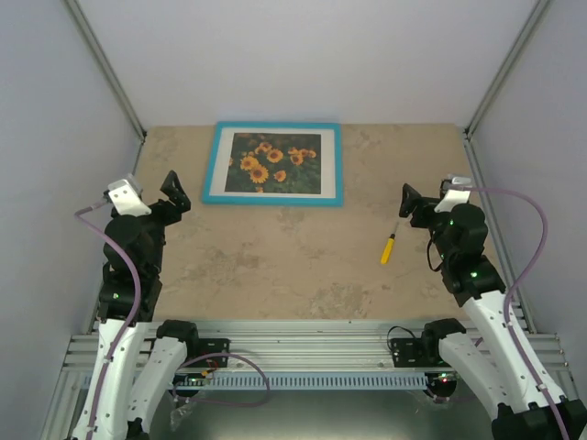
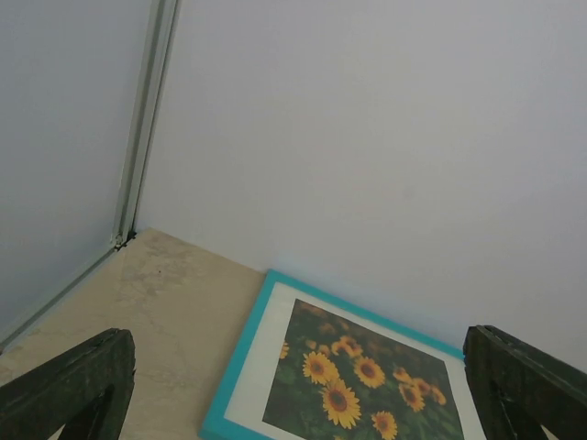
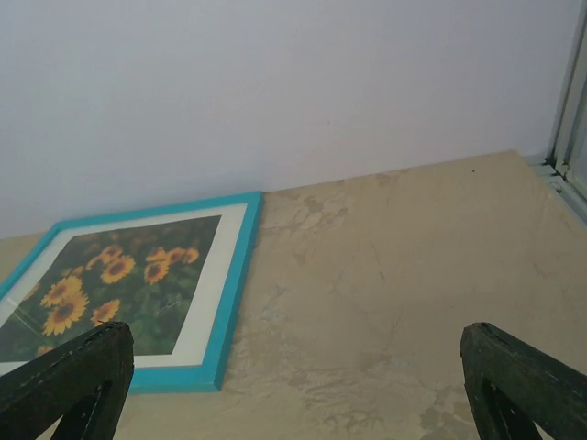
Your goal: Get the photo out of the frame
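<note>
My left hand and my right hand are both wide open and hold nothing. The frame lies flat at the far side of the surface, close to the back wall. It is picture side up, with the photo inside it. I think the frame is light and stiff, and the photo is thin paper that can bend or tear. I would grab the blue edge, not the paper. The frame's near left corner is just ahead of my left hand. My right hand is well apart from it, with a yellow screwdriver nearby.
</note>
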Motion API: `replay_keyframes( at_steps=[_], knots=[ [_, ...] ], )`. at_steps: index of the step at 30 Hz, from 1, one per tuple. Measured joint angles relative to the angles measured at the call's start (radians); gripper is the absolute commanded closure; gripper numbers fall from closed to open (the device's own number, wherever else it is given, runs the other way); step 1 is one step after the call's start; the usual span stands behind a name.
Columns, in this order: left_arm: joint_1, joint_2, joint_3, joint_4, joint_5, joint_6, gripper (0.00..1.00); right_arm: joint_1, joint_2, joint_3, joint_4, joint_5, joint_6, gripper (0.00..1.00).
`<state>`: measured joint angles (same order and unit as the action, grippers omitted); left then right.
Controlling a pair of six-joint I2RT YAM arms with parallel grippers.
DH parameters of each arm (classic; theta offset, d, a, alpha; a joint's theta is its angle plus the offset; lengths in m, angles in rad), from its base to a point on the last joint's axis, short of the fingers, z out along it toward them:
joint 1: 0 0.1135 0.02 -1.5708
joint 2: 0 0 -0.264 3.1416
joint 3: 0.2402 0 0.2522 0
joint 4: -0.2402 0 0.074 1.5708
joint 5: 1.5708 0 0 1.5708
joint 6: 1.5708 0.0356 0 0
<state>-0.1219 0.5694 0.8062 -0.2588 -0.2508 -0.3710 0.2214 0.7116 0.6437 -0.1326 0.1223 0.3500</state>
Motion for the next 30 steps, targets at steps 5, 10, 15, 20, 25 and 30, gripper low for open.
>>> replay_keyframes(
  at_steps=[5,10,15,20,25,30],
  knots=[
    [0.003,0.001,0.000,-0.001,0.002,0.000,0.01,0.000,0.015,0.000,0.007,-0.008,0.000,0.02],
    [0.006,0.002,0.000,-0.005,0.002,0.000,0.01,0.000,0.076,0.000,0.049,-0.060,0.000,0.02],
    [0.007,0.002,0.000,-0.006,0.006,-0.001,0.01,0.000,0.208,0.004,0.113,-0.130,0.002,0.02],
    [0.012,0.014,0.000,-0.014,0.006,-0.007,0.01,0.003,0.422,0.068,0.150,-0.205,0.002,0.02],
    [0.014,0.026,0.000,-0.029,0.006,-0.012,0.00,0.046,0.657,0.182,0.163,-0.248,0.002,0.02],
    [0.014,0.026,0.000,-0.035,0.009,-0.015,0.01,0.101,0.861,0.317,0.154,-0.253,0.002,0.07]
  ],
)
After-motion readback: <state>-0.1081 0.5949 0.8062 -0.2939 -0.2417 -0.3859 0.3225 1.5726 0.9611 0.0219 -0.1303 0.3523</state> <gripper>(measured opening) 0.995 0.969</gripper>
